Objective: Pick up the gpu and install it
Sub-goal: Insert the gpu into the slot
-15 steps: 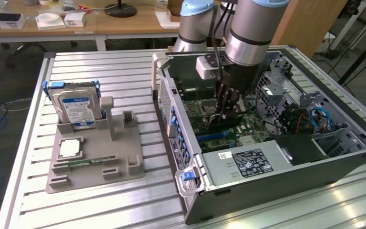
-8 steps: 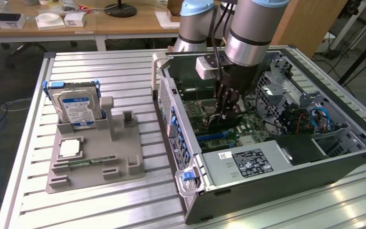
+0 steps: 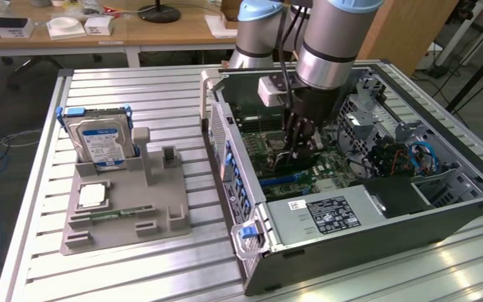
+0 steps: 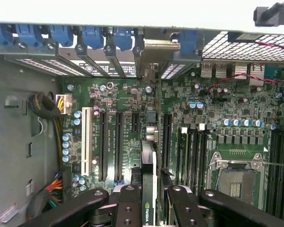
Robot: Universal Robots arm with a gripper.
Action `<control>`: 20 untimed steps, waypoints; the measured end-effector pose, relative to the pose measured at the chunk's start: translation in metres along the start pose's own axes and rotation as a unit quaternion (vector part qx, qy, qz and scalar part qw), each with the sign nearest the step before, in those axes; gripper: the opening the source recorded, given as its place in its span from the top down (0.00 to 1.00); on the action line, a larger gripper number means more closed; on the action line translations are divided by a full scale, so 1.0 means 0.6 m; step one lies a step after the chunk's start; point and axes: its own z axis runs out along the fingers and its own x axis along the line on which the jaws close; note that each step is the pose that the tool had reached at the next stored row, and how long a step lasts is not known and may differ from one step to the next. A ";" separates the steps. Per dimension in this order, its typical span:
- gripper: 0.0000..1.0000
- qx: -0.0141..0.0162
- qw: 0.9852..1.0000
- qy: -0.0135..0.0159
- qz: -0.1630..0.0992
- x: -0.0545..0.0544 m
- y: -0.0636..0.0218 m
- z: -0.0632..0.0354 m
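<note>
The gpu [image 4: 147, 208] bears an Nvidia logo on its black cooler.

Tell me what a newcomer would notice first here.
The arm's hand reaches into the open computer case, clamped on the gpu, which it holds edge-on over the green motherboard. On the exterior view's left, a hard drive with blue clips stands upright in a grey holder.

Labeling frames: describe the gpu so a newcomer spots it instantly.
Look inside the open computer case, over the green motherboard. The gpu is the thin card clamped on edge in the gripper; the black slots beside it are empty.
</note>
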 end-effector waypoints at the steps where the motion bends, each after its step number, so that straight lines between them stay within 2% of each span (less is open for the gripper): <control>1: 0.74 0.000 1.000 0.000 0.000 0.000 0.000 0.001; 3: 0.74 0.000 1.000 0.000 0.000 0.000 -0.001 0.002; 4: 0.74 0.000 1.000 -0.001 0.000 0.000 -0.001 0.003; 5: 0.74 0.000 1.000 -0.006 0.000 0.000 -0.001 0.003; 6: 0.74 0.000 1.000 -0.013 0.000 0.000 -0.001 0.003; 7: 0.74 0.000 1.000 -0.018 0.000 0.000 -0.001 0.003; 8: 0.74 0.000 1.000 -0.019 0.000 0.000 -0.001 0.003; 9: 0.74 0.000 1.000 -0.019 0.000 0.000 -0.001 0.003; 13: 0.74 0.000 1.000 -0.016 0.000 0.000 -0.003 0.003; 20: 0.74 0.000 1.000 -0.013 0.000 0.003 -0.003 0.009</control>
